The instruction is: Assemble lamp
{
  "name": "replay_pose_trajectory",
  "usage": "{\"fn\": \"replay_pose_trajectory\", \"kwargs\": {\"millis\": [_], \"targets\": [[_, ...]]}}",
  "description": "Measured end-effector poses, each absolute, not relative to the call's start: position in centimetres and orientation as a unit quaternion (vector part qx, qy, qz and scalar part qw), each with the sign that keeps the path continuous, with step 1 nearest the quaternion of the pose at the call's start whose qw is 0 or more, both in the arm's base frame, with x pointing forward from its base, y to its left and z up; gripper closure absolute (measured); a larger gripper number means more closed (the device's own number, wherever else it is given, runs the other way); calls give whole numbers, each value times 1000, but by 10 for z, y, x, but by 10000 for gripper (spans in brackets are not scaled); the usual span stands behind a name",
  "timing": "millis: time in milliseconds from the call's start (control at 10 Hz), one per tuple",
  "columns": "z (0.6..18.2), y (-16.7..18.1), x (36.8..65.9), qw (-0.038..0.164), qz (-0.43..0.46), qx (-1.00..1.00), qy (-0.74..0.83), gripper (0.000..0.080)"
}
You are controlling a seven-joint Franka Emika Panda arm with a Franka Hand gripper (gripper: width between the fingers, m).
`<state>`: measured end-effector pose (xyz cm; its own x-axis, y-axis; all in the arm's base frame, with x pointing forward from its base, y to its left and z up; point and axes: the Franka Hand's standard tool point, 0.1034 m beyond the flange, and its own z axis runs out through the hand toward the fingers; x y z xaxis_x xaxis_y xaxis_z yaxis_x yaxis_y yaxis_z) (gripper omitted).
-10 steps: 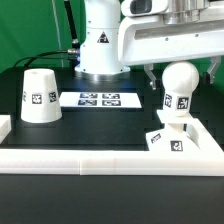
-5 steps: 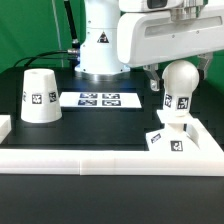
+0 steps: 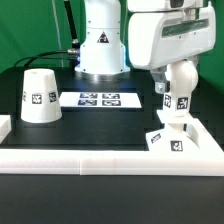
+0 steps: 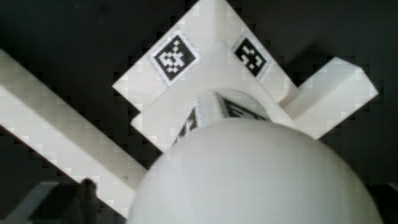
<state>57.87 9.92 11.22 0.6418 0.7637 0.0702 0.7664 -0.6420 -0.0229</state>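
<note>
The ball-shaped bulb (image 3: 179,84) stands upright on the blocky square base (image 3: 168,139) at the exterior view's right, both white with square tags. My gripper (image 3: 177,72) hangs right over the bulb's top, open, with one dark finger (image 3: 160,87) beside the ball. In the wrist view the bulb (image 4: 249,180) fills the near part of the picture, with the base (image 4: 205,60) beyond it and a dark finger (image 4: 68,196) at its side. The cone shade (image 3: 40,96) stands alone, wide end down, at the exterior view's left.
The marker board (image 3: 98,99) lies flat between the shade and the bulb. A long white border rail (image 3: 100,160) runs along the front and turns up beside the base. The arm's white pedestal (image 3: 100,50) stands behind the board.
My hand has turned in place above the bulb. The bulb, base and shade have not moved.
</note>
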Motion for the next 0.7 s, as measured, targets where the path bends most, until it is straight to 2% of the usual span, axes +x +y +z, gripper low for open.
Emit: {"fn": "replay_pose_trajectory", "kwargs": {"millis": [300, 500, 600, 700], "targets": [[111, 98, 579, 12, -23, -866, -500, 101], [109, 97, 578, 13, -22, -866, -500, 103], [109, 97, 578, 13, -22, -869, -493, 225], [109, 97, 578, 13, -22, -875, -484, 224]]}}
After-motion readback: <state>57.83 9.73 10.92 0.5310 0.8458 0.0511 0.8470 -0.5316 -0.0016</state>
